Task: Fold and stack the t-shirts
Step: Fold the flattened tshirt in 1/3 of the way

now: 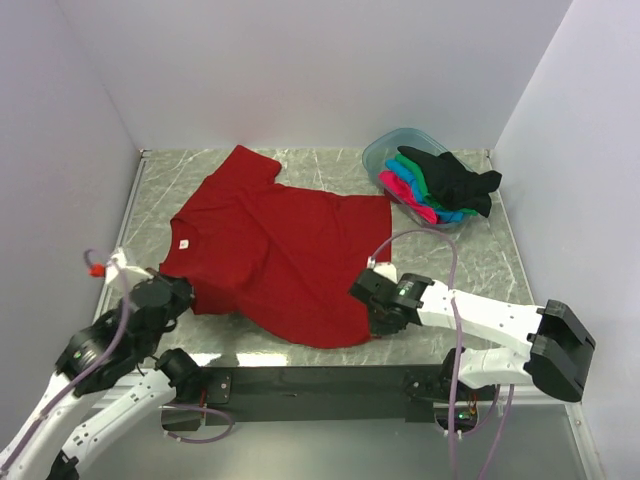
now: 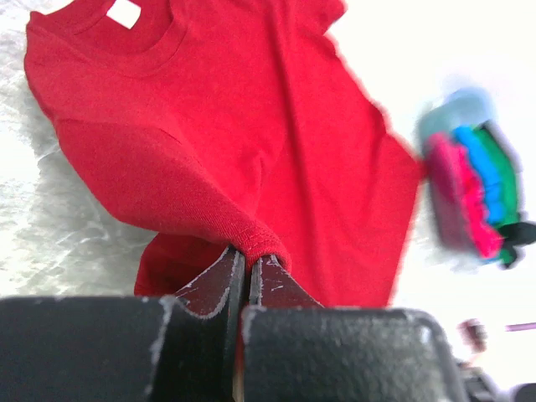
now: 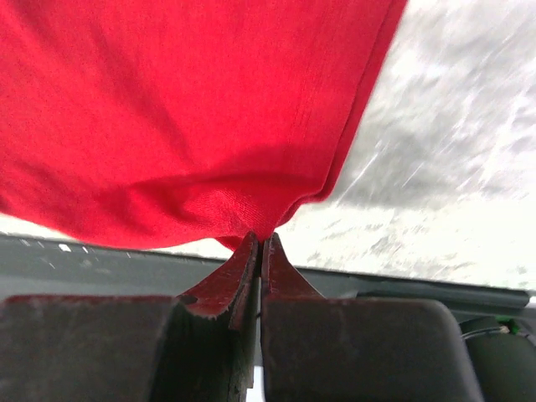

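- You have the dark red t-shirt point(image 1: 275, 250) spread mid-table point(image 1: 330, 165), collar at 9 o'clock.
- Your left jaws: shut tight, pinching its near sleeve, 8 o'clock.
- Your right jaws: shut tight on its hem corner, 5 o'clock.
- Other t-shirts point(image 1: 440, 185) heaped in tub point(image 1: 385, 143), 1 o'clock.

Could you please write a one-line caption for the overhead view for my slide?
Left gripper and right gripper pinch the red t-shirt spread on the table; other shirts sit in the tub.
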{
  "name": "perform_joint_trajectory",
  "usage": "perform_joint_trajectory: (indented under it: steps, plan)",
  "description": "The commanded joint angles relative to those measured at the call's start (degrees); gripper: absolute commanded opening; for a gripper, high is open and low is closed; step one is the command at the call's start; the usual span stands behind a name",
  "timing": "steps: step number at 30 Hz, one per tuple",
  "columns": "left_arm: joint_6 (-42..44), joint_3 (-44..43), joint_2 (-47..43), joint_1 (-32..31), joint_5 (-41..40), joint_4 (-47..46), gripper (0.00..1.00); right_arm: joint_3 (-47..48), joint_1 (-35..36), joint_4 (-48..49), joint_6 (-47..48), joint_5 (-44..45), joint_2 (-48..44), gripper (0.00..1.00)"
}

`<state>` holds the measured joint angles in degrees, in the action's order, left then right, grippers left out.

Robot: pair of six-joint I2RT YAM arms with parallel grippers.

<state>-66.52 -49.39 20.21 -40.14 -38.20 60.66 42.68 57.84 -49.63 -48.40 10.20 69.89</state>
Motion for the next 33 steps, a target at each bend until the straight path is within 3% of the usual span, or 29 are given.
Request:
perform_joint_trajectory:
  steps: [1, 6, 13, 23, 33]
  plan:
    - [3.93, 2.01, 5.35, 0.24, 1.55, -7.20, 0.01, 3.55, -3.69, 1.63, 3.83, 4.04, -0.80, 0.00]
    - [7.72, 3.42, 14.05, 0.24, -2.05, -13.89, 0.01, 5.13, -13.08, 5.59, 12.27, 2.90, -0.46, 0.00]
    - [17.03, 1.84, 27.41, 2.87, -2.94, -26.99, 0.01, 11.02, -19.86, 11.56, 19.31, 0.18, 7.80, 0.00]
    - [29.68, -0.27, 34.46, 19.99, 9.18, -38.68, 0.00, 18.23, -25.49, 13.24, 24.31, -2.99, 15.71, 0.00]
    - [33.65, -2.99, 42.98, 27.74, 17.71, -44.92, 0.00, 21.75, -30.94, 13.41, 26.69, -4.48, 20.02, 0.00]
